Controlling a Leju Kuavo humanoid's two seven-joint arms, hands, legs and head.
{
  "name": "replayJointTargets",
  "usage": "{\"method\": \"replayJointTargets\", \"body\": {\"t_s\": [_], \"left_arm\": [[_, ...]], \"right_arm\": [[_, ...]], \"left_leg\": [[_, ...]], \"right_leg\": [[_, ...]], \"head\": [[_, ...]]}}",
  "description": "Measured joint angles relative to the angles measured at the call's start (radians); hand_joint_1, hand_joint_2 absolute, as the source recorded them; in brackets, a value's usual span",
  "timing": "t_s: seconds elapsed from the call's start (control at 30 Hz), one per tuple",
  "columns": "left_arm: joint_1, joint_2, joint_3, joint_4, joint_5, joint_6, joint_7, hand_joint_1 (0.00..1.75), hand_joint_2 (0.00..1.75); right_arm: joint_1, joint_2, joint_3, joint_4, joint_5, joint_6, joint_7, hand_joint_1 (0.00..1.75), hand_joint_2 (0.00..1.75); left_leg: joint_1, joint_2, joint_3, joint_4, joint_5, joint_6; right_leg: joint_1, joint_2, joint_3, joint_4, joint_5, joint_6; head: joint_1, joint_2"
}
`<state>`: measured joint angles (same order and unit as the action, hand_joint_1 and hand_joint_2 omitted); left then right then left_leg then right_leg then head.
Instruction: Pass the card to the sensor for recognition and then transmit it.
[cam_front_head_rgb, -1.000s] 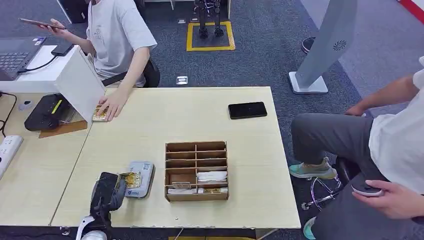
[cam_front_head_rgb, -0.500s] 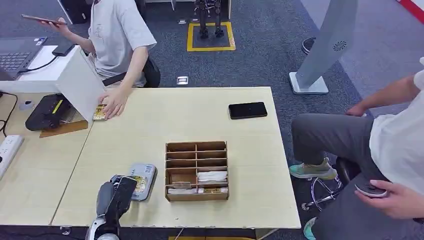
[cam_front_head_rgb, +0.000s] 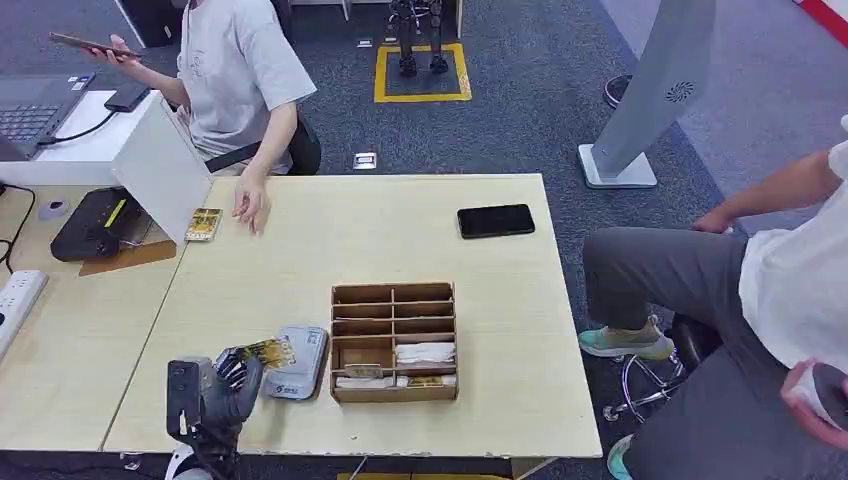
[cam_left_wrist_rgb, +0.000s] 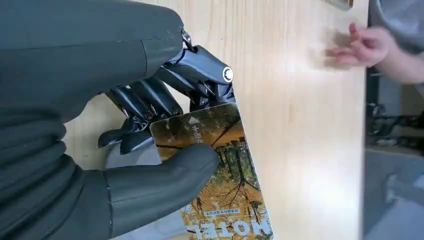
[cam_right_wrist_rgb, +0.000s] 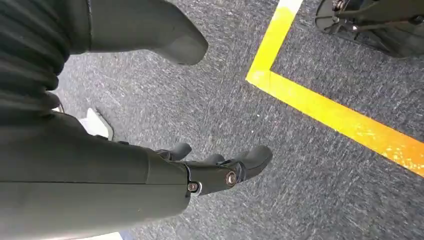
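My left hand hangs over the near left part of the table and pinches a yellow hotel card between thumb and fingers. In the left wrist view the card shows autumn trees and the word HOTEL, with the thumb pressed on its face. Just beside the card lies the grey card sensor. A black device sits at the far left behind a white panel. My right hand hangs above grey carpet, fingers apart, holding nothing.
A second yellow card lies by the panel, near a seated person's hand. A brown compartment box stands mid-table, a black phone further back. Another person sits at the right. A power strip lies at the left edge.
My left hand has lifted the card off the sensor and raised it. The person's hand has drawn away from the card by the panel.
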<state>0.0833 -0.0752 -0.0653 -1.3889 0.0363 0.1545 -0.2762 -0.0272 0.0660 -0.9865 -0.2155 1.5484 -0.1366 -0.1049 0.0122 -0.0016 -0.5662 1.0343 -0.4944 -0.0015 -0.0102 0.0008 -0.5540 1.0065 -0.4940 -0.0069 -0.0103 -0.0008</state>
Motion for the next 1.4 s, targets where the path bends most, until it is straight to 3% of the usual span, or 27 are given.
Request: {"method": "replayJointTargets", "body": {"t_s": [0.13, 0.23, 0.37, 0.47, 0.57, 0.77, 0.87, 1.4], "left_arm": [[-0.025, 0.001, 0.045, -0.066, 0.176, 0.034, -0.021, 1.75, 1.75], [-0.071, 0.003, 0.082, -0.095, 0.191, 0.088, -0.053, 1.75, 1.75], [-0.109, 0.011, 0.106, -0.111, 0.189, 0.11, -0.067, 1.75, 1.75], [-0.138, 0.017, 0.11, -0.111, 0.097, 0.196, -0.133, 1.75, 1.75], [-0.191, 0.029, 0.11, -0.105, -0.081, 0.299, -0.175, 1.75, 1.75], [-0.285, 0.079, 0.108, -0.024, -0.579, 0.514, -0.218, 1.75, 1.75], [-0.324, 0.094, 0.122, 0.023, -0.752, 0.534, -0.263, 1.75, 1.75], [-0.373, 0.089, 0.202, 0.107, -0.832, 0.537, -0.327, 1.75, 1.75]], "right_arm": [[0.0, 0.0, 0.014, 0.0, 0.0, -0.009, 0.0, 0.0, 1.75], [-0.002, 0.0, 0.022, 0.001, 0.0, -0.009, 0.0, 0.0, 1.75], [-0.004, 0.0, 0.034, 0.003, 0.0, -0.009, 0.0, 0.0, 1.75], [-0.005, 0.0, 0.041, 0.004, 0.0, -0.007, 0.0, 0.0, 1.75], [-0.008, 0.0, 0.053, 0.005, 0.0, 0.001, 0.0, 0.0, 1.75], [-0.015, 0.0, 0.092, 0.005, 0.0, 0.026, -0.012, 0.0, 1.75], [-0.018, -0.001, 0.11, 0.005, 0.0, 0.032, -0.014, 0.0, 1.75], [-0.02, -0.002, 0.14, 0.005, 0.0, 0.031, -0.013, 0.0, 1.75]], "left_leg": [[0.0, 0.0, 0.0, 0.0, 0.0, 0.0], [0.0, 0.0, 0.0, 0.0, 0.0, 0.0], [0.0, 0.0, 0.0, 0.0, 0.001, 0.0], [0.0, -0.001, 0.0, 0.0, 0.001, 0.0], [0.0, -0.001, -0.001, 0.0, 0.001, 0.0], [0.0, 0.0, 0.0, 0.0, 0.001, 0.0], [0.0, 0.0, 0.0, 0.0, 0.001, 0.0], [0.0, 0.001, 0.0, 0.0, 0.001, 0.0]], "right_leg": [[0.0, 0.0, -0.001, 0.0, 0.0, 0.0], [0.0, 0.0, 0.0, 0.0, 0.0, 0.0], [0.0, 0.0, 0.0, 0.0, 0.001, -0.001], [0.0, 0.0, -0.001, 0.0, 0.001, -0.001], [0.0, 0.0, 0.0, 0.0, 0.001, 0.0], [0.0, 0.0, -0.001, 0.0, 0.001, 0.0], [0.0, 0.0, 0.0, 0.0, 0.001, 0.0], [0.0, 0.001, -0.001, 0.0, 0.001, 0.0]], "head": [[0.0, 0.0], [0.0, 0.0], [0.0, 0.0], [0.0, 0.0], [0.0, 0.0], [0.0, 0.0], [0.0, 0.0], [0.0, 0.0]]}}
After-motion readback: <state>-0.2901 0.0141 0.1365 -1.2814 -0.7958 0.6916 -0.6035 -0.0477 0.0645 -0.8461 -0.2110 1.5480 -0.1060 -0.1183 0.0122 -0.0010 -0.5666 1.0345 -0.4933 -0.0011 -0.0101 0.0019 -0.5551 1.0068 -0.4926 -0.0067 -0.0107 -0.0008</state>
